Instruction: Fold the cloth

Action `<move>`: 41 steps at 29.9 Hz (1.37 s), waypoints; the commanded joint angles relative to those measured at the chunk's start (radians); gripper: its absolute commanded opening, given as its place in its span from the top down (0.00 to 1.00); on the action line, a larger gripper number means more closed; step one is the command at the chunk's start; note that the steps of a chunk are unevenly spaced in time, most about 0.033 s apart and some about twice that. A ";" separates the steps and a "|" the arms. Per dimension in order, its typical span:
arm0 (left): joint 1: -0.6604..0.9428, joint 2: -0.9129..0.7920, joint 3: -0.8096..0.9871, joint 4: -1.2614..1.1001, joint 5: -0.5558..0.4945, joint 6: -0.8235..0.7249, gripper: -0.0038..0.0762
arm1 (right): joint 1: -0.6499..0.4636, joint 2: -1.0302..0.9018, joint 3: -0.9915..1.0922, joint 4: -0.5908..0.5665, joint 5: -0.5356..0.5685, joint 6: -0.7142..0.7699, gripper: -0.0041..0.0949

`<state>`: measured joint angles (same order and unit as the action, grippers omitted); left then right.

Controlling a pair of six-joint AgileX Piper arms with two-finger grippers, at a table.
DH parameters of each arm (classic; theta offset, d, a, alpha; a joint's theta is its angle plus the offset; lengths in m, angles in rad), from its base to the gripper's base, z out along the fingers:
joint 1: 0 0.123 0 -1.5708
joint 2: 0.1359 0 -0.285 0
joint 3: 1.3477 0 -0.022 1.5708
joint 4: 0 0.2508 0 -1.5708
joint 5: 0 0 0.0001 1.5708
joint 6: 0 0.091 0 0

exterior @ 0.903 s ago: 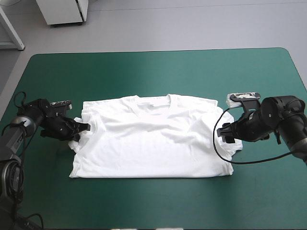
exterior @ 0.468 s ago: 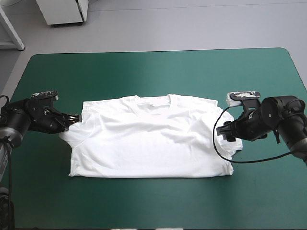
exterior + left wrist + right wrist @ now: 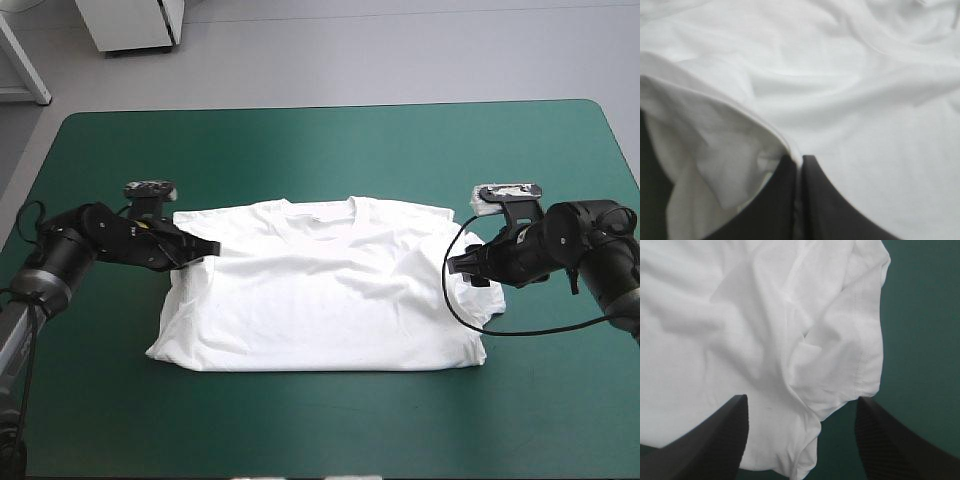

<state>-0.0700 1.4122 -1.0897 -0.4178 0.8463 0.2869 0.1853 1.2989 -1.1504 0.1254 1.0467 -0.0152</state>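
The white T-shirt [image 3: 320, 300] lies spread flat in the middle of the table [image 3: 320, 140], on the teal-green cover. Its collar [image 3: 318, 213] points toward the far edge and its hem toward the near edge.

The left gripper [image 3: 207, 246] is at the shirt's left side, raised well above the table near the shoulder. In the left wrist view its two black fingers [image 3: 835, 210] are almost together, with only a thin slit between them. A hemmed edge [image 3: 765, 127] of the cloth goes into this slit, so this gripper is holding the T-shirt. (Beside one finger the cloth stands up in a loose fold, and a dark bit of the table shows next to it.) On this side the shirt is rumpled.

The right gripper [image 3: 452, 266] is at the shirt's right side, just at the right sleeve [image 3: 855, 350]. In the right wrist view its fingers [image 3: 722, 440] stand wide apart and hold nothing. The creased end of the sleeve lies between them on the table. Beside the sleeve's hem the bare cover [image 3: 925, 340] shows.
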 commanded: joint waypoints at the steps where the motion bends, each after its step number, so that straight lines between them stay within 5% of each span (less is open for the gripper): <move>1: -0.088 -0.011 -0.021 -0.038 -0.050 0.026 0.96 | -0.006 -0.032 -0.030 0.001 -0.042 0.003 0.37; 7: -0.156 0.090 -0.021 -0.006 -0.063 0.053 0.88 | -0.006 -0.032 -0.030 0.001 -0.042 0.015 0.37; 14: -0.199 0.177 -0.021 -0.006 0.013 0.082 0.06 | -0.006 -0.032 -0.030 -0.108 -0.068 0.095 0.37; 18: -0.199 0.175 -0.045 -0.008 0.052 0.076 0.04 | -0.006 -0.016 -0.030 -0.200 -0.119 0.145 0.37; 29: -0.199 0.111 -0.410 0.282 0.311 -0.163 0.04 | -0.006 0.210 -0.033 -0.202 -0.131 0.145 0.34; 34: -0.199 0.075 -0.533 0.306 0.442 -0.173 0.04 | -0.029 0.286 -0.033 -0.117 -0.180 0.096 0.34; 41: -0.199 -0.051 -0.537 0.284 0.440 -0.200 0.04 | -0.155 0.371 -0.033 0.100 -0.199 -0.047 0.35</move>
<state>-0.2655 1.4437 -1.5914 -0.1138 1.2456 0.1002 0.0790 1.6859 -1.1525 0.1376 0.8668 0.0110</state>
